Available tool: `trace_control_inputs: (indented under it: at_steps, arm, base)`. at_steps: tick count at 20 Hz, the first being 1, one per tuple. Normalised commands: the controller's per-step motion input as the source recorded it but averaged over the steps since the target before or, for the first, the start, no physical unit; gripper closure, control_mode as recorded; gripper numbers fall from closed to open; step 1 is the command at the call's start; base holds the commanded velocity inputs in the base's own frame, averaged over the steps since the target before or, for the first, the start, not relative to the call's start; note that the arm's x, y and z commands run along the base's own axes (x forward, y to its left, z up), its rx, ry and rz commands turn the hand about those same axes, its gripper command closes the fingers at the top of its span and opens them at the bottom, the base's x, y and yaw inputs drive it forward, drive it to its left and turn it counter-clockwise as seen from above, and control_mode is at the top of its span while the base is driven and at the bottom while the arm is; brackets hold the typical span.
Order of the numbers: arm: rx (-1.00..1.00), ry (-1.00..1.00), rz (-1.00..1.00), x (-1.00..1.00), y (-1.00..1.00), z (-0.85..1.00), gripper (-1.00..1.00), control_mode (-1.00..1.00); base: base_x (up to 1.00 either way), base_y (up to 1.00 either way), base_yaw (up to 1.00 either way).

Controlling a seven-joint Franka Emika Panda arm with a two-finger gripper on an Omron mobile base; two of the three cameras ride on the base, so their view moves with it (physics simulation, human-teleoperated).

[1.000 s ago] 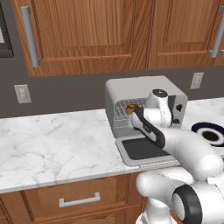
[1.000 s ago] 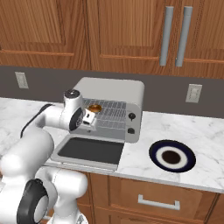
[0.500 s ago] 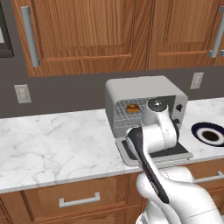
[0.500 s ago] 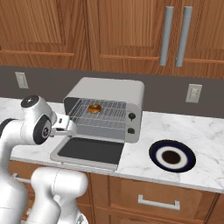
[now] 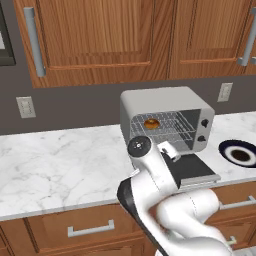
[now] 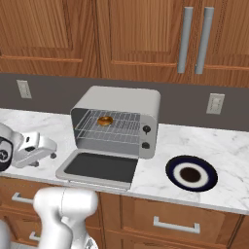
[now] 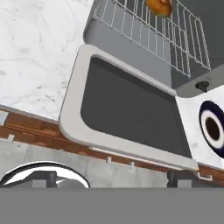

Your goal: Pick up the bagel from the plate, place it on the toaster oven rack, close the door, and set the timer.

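Arm folded low, gripper wide and empty

In the right base view the white hand lies almost level at the left edge, pointing to the right. Its jaws stand fully apart and nothing is between them. In the left base view the arm bends up from the lower right, with a dark round joint on top.

Warm brown wooden wall cabinets with long brushed-metal bar handles hang above a dark grey backsplash wall carrying white outlet plates. Below runs a white grey-veined marble countertop over brown wooden drawers with slim metal pulls.
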Motion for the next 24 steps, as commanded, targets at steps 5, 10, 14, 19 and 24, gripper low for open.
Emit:
trace_control_inputs:
  at_steps: [5,10,14,19,24]
  arm:
    - [-0.33,0.00,0.08,-0.40,0.17,0.00,-1.00,-1.00]
    - [-0.34,-0.01,0.04,-0.01,0.03,0.00,-1.00,-1.00]
    - [-0.34,-0.02,0.02,0.00,0.00,-0.03,-1.00,-1.00]
    - [-0.28,0.00,0.00,0.00,0.00,-0.13,-1.00,-1.00]
    - [-0.13,0.05,0.00,0.06,0.00,-0.13,-1.00,-1.00]
  base:
    - [0.00,0.00,0.00]
    - [0.00,0.00,0.00]
    - [0.00,0.00,0.00]
    - [0.00,0.00,0.00]
    - [0.00,0.00,0.00]
